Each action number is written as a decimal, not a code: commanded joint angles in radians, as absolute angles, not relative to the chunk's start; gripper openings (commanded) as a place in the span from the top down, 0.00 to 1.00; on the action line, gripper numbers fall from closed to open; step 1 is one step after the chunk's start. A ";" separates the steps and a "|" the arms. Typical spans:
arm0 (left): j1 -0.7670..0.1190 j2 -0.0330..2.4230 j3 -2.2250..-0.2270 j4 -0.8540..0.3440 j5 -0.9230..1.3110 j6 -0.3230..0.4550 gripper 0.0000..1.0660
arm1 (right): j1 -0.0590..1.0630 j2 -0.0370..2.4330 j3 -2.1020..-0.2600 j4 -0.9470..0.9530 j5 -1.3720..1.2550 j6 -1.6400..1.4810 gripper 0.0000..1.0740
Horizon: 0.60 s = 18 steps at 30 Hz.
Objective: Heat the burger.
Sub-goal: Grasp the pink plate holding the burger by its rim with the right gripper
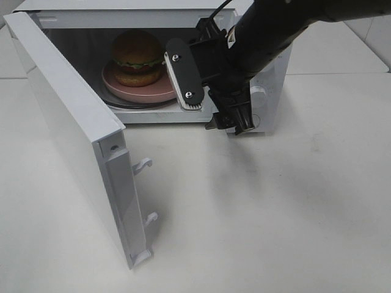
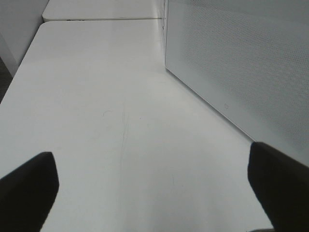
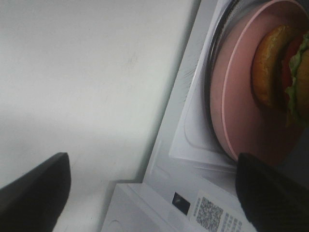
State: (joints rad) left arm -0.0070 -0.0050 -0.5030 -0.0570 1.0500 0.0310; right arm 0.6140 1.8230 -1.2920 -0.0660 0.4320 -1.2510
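In the high view, the white microwave (image 1: 122, 18) stands at the back of the table (image 1: 287, 213) with its door (image 1: 67, 110) swung wide to the left, and 2 latch hooks (image 1: 142, 165) stick out of the door's edge. Inside the cavity we see the burger (image 1: 137, 58) upright on a pink plate (image 1: 143, 91), and the plate rests on the glass turntable (image 1: 119, 102). The right gripper (image 1: 211, 97) hangs just in front of the opening, on its right side. 1 finger is before the cavity and the other is low by the control panel, so its jaws are spread and hold nothing. The left arm is out of this view.

In the left wrist view, the left gripper (image 2: 154, 193) is over bare table (image 2: 96, 96), its 2 dark fingers (image 2: 26, 188) far apart with nothing between them. A white panel with fine dots (image 2: 241, 63) rises just beside it.

In the right wrist view, the right gripper (image 3: 154, 193) shows its fingers (image 3: 34, 188) wide apart and empty, above the microwave's front sill (image 3: 188, 135). We see the burger (image 3: 273, 67) on the pink plate (image 3: 231, 106), clear of both fingers, with the turntable's rim (image 3: 216, 53) around the plate. A small code label (image 3: 210, 215) sits on the frame below.
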 commanded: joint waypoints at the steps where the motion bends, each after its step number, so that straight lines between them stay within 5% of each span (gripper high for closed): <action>1: -0.006 -0.025 -0.499 -0.063 1.036 0.024 0.06 | 0.625 1.861 -1.329 -0.071 0.426 -1.237 0.18; 18: -0.006 -0.025 -0.499 -0.063 1.036 0.024 0.06 | 0.646 2.079 -1.564 -0.081 0.397 -1.136 0.21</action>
